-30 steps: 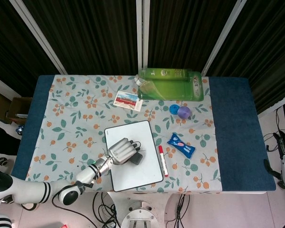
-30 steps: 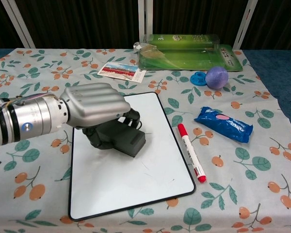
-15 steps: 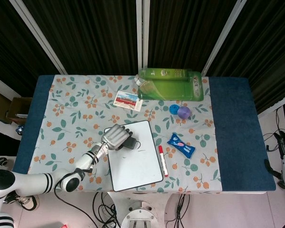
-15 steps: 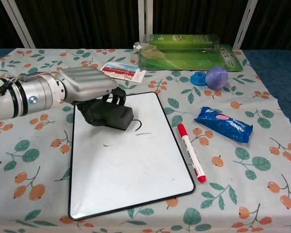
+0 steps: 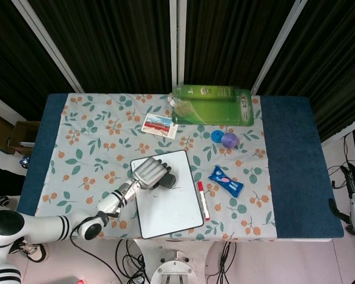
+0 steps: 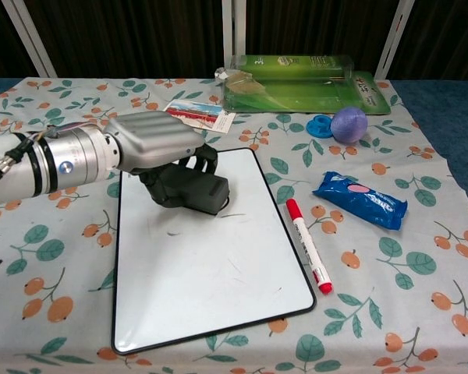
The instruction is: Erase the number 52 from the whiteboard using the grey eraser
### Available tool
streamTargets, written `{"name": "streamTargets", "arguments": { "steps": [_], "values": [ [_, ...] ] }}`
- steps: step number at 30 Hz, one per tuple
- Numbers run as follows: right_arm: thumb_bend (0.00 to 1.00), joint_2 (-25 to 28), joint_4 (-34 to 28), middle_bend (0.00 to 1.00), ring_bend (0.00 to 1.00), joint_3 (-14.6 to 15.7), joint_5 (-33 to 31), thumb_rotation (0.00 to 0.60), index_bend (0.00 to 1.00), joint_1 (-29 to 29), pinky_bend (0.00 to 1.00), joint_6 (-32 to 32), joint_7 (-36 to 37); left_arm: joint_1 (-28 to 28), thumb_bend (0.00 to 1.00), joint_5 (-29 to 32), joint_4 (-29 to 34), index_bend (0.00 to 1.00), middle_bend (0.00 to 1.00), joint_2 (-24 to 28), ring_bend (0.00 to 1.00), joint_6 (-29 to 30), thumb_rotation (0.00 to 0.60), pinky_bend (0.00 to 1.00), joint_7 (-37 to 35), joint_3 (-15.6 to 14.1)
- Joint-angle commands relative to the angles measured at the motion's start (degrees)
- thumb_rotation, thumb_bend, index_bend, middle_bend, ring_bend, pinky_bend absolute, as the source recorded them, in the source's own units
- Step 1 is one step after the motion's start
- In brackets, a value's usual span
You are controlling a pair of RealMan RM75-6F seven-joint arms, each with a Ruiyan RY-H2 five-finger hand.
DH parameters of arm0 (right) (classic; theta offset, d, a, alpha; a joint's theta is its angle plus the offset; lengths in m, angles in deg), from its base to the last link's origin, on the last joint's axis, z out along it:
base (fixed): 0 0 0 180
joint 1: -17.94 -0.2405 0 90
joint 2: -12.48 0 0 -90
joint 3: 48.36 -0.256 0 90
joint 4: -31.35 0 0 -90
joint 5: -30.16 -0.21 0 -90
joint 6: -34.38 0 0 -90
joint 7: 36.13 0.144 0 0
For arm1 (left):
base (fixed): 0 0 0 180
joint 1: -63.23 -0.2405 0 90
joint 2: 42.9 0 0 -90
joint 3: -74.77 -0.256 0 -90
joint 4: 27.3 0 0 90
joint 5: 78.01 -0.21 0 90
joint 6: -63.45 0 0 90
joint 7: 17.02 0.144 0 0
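Note:
The whiteboard (image 6: 218, 265) (image 5: 171, 204) lies on the flowered cloth at the table's front, with only faint stray marks left on it. My left hand (image 6: 152, 144) (image 5: 148, 173) holds the grey eraser (image 6: 199, 193) (image 5: 167, 181) flat on the board's upper part, fingers curled over its top. A short dark stroke shows just right of the eraser and another small one below it. My right hand is off the table, at the right edge of the head view.
A red marker (image 6: 308, 243) lies right of the board, with a blue snack packet (image 6: 360, 199) beyond it. Further back are a purple ball (image 6: 348, 123), a blue cap (image 6: 320, 124), a green package (image 6: 300, 80) and a picture card (image 6: 196, 114).
My left hand slid the eraser from the board's middle up to its top left, then a little right and down. The stroke at the eraser's right is shorter than half a second ago.

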Motion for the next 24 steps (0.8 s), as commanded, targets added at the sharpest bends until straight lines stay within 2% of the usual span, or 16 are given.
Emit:
{"name": "streamTargets", "arguments": {
  "steps": [1,14,19,24],
  "values": [
    [0.26,0.12,0.02,0.00,0.00,-0.01,0.01,0.600,0.00,0.10,0.00,-0.11,0.17,0.09,0.45,-0.47,-0.20,0.62,0.54,-0.76,0.49,0.12,0.600,0.62,0.20,-0.63],
    [0.27,-0.23,0.00,0.00,0.00,0.13,0.17,0.600,0.00,-0.52,0.00,1.04,-0.25,-0.03,0.45,-5.44,5.02,0.63,0.55,-1.69,0.50,1.83,0.600,0.63,0.12,-2.52],
    [0.27,-0.21,-0.11,0.00,0.00,0.17,0.23,0.600,0.00,-0.53,0.00,1.01,-0.49,0.28,0.45,-6.37,4.88,0.63,0.55,-3.35,0.50,1.39,0.600,0.63,0.44,-3.01],
    [0.27,0.07,0.02,0.00,0.00,0.08,-0.05,0.600,0.00,-0.39,0.00,0.93,-0.14,0.60,0.45,-6.25,3.13,0.63,0.55,-4.48,0.50,1.52,0.600,0.63,0.70,-2.25]
  ]
}}
